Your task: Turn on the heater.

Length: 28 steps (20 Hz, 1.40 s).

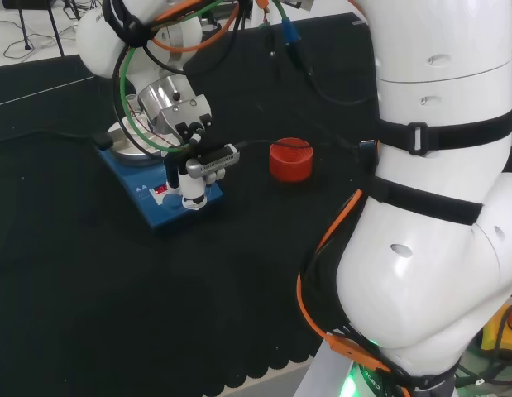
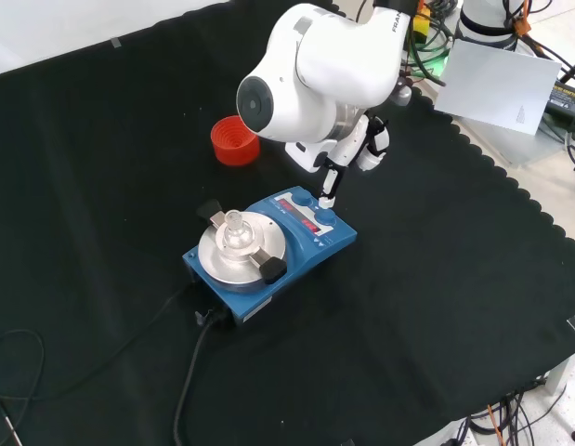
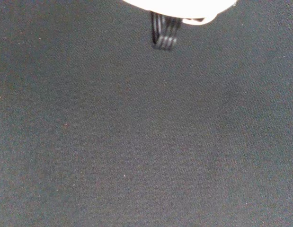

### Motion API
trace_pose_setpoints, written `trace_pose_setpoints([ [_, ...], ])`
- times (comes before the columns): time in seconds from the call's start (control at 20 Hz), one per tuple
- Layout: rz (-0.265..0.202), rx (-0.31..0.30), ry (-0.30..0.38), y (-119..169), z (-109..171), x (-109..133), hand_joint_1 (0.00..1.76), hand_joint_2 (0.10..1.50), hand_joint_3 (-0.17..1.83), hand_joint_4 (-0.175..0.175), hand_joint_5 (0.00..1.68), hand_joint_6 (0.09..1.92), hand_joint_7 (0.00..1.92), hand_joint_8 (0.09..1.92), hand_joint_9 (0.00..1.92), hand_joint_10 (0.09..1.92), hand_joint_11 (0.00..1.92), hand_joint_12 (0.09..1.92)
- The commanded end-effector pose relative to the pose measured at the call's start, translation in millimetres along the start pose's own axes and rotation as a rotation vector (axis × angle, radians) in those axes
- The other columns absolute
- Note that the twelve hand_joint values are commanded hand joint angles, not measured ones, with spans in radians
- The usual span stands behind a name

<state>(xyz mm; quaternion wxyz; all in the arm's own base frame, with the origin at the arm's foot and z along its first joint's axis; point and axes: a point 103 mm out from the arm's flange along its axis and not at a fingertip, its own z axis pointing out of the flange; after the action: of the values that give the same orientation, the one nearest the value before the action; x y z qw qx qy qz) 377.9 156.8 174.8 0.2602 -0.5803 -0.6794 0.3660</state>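
The heater (image 1: 150, 203) is a blue box with a round metal plate and a red display on its front panel. In the front view the heater (image 2: 301, 253) lies mid-cloth with a small clear glass piece (image 2: 234, 229) clamped on the plate. My hand (image 1: 196, 162) hangs over the panel end. One straight finger (image 2: 328, 186) points down and its tip meets a blue knob on the panel. In the head view a silver camera sticks out sideways to the right. Nothing is held. The wrist view has a blurred white part of the hand (image 3: 179, 4) over black cloth.
A red ribbed ring stand (image 1: 289, 160) sits on the cloth right of the heater in the head view, and behind it (image 2: 235, 140) in the front view. The heater's black cable (image 2: 189, 381) runs toward the front edge. A white sheet (image 2: 497, 85) lies beyond the cloth's far right corner.
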Motion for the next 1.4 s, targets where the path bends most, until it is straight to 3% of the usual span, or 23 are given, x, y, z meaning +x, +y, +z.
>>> trace_pose_setpoints([
  [0.05, -0.004, 0.005, -0.002, 3, 2, 0, 1.42, 0.66, 1.09, -0.023, 0.28, 0.09, 1.55, 1.71, 1.69, 1.58, 1.64, 1.6],
  [1.4, 0.018, 0.026, -0.027, 12, 9, 5, 1.42, 0.66, 1.1, -0.025, 0.3, 0.09, 1.55, 1.71, 1.69, 1.58, 1.64, 1.6],
])
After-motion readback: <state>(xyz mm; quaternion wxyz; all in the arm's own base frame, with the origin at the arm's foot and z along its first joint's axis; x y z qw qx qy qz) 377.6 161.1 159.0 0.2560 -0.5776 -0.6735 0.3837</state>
